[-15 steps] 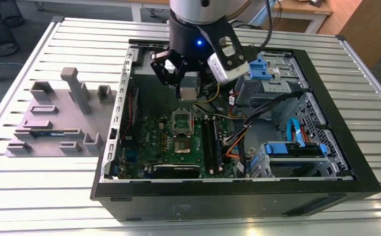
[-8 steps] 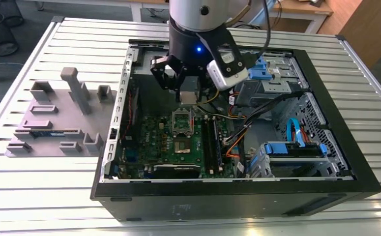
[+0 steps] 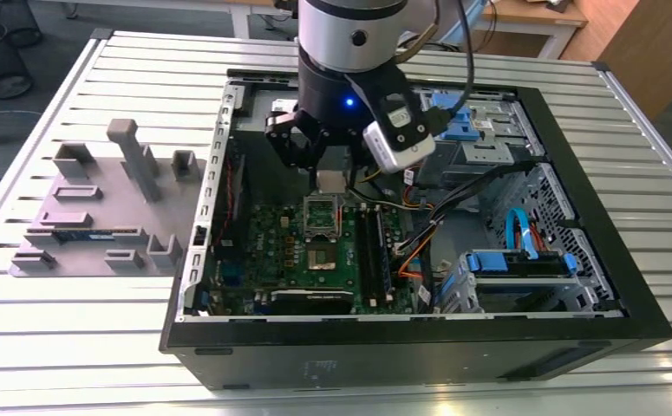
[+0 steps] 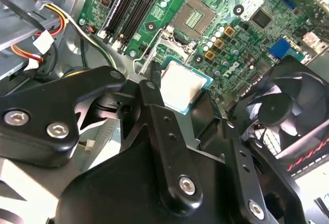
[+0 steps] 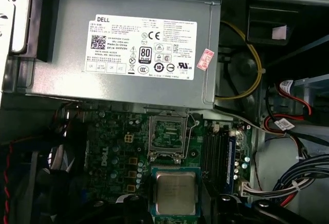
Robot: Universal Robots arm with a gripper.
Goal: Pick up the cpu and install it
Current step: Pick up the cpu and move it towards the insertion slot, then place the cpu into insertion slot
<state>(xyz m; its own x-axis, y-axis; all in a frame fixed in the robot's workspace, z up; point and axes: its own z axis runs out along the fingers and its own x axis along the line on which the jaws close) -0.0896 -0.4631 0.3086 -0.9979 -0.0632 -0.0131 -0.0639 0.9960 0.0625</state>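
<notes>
Jaws grip the edges of the cpu (image 4: 185, 86), holding it flat between them inside the open computer case (image 3: 428, 351), with the empty socket (image 5: 167, 136) on the green board (image 3: 269, 251) close below them, so pickup looks done and seating is not.

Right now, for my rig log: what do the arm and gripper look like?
The arm is a silver-grey tube with a black wrist section bearing a small blue light. A white box sits beside it, and a black cable runs up. The gripper is black, its jaws jointed links with silver hex screws.
</notes>
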